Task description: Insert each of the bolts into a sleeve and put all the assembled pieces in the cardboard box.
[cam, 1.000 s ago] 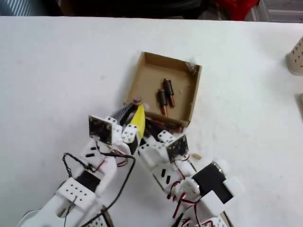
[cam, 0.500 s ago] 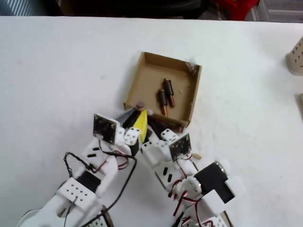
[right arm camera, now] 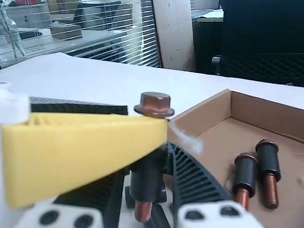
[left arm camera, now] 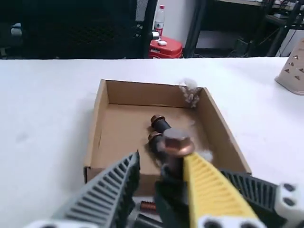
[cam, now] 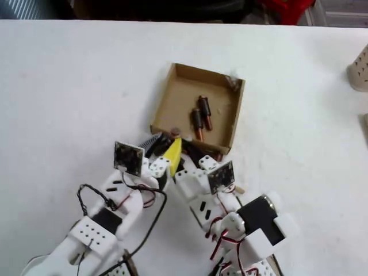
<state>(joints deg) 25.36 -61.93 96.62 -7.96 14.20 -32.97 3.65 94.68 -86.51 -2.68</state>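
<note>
The bolt stands upright in the black sleeve. Its flanged head is above the sleeve and its copper thread pokes out below, so I judge the insertion done and the drop into the cardboard box to be the step in hand. The right hand is clamped on the sleeve. The left hand is narrowly parted around the bolt: its yellow finger is beside the head and its grey finger is just clear. The piece hangs just outside the box's near wall, towards its left end. The box itself sits mid-tabletop with two assembled pieces inside. To do this well, the left hand should widen and back straight away without brushing the head, since a sideways nudge could tip the bolt. The right hand should then lift enough for the thread to pass over the near wall, keep the piece upright so the bolt cannot slide out, and let go low over bare cardboard beside the other two. A copper-threaded piece lies on the tabletop beneath the hands and is best left undisturbed.
</note>
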